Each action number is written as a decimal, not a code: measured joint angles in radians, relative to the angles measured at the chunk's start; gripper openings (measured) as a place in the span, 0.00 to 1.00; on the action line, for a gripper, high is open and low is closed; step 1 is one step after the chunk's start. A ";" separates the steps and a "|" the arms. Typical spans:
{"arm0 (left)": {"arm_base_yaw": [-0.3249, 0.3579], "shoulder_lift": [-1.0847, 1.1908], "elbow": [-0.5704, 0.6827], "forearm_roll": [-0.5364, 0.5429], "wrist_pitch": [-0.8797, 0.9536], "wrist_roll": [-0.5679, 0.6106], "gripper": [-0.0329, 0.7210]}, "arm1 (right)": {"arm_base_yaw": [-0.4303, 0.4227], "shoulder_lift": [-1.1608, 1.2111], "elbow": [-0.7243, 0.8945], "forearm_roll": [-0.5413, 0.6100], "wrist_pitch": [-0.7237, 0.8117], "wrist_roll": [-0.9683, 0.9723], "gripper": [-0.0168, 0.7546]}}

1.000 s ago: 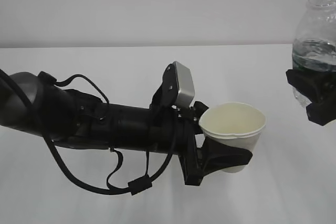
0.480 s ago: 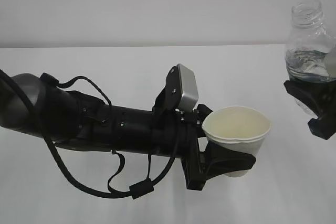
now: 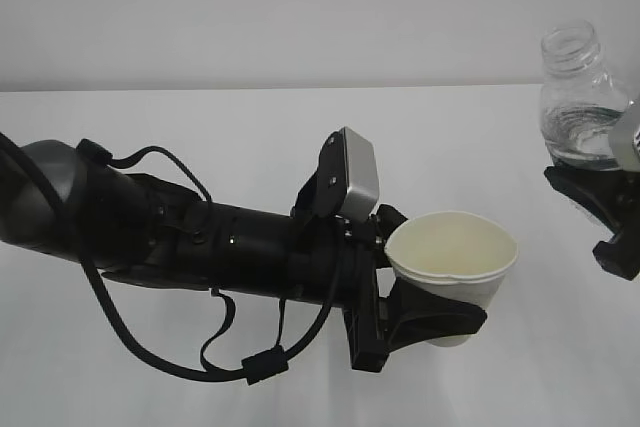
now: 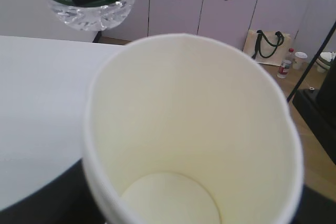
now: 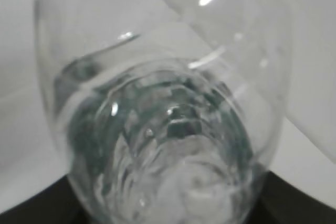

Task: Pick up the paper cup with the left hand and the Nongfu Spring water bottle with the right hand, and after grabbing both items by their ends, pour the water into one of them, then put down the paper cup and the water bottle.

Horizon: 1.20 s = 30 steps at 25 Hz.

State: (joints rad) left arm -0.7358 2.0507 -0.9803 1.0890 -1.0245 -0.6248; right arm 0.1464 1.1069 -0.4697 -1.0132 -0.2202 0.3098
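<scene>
The paper cup is held upright above the table, with my left gripper shut on its lower part and one black finger wrapped round the front. In the left wrist view the cup fills the frame and its cream inside is dry. The Nongfu Spring water bottle hangs at the right edge, uncapped, its neck leaning left toward the cup, water in its body. My right gripper is shut on its lower end. The bottle's base shows above the cup; the bottle fills the right wrist view.
A white table runs under both arms, with a pale wall behind. Past the table's edge, the left wrist view shows a tote bag and small bottles on the floor, and dark equipment at the right.
The bottle has come down and to the left, and its neck now leans more toward the cup. The cup has shifted slightly right and lower. Both grips are unchanged.
</scene>
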 joint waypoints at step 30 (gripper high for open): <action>0.000 0.000 0.000 0.001 -0.008 0.000 0.68 | 0.000 0.000 0.000 -0.106 0.010 -0.065 0.56</action>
State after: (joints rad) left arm -0.7358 2.0507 -0.9803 1.0897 -1.0324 -0.6248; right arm 0.1464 1.1069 -0.4697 -1.1191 -0.2100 0.2446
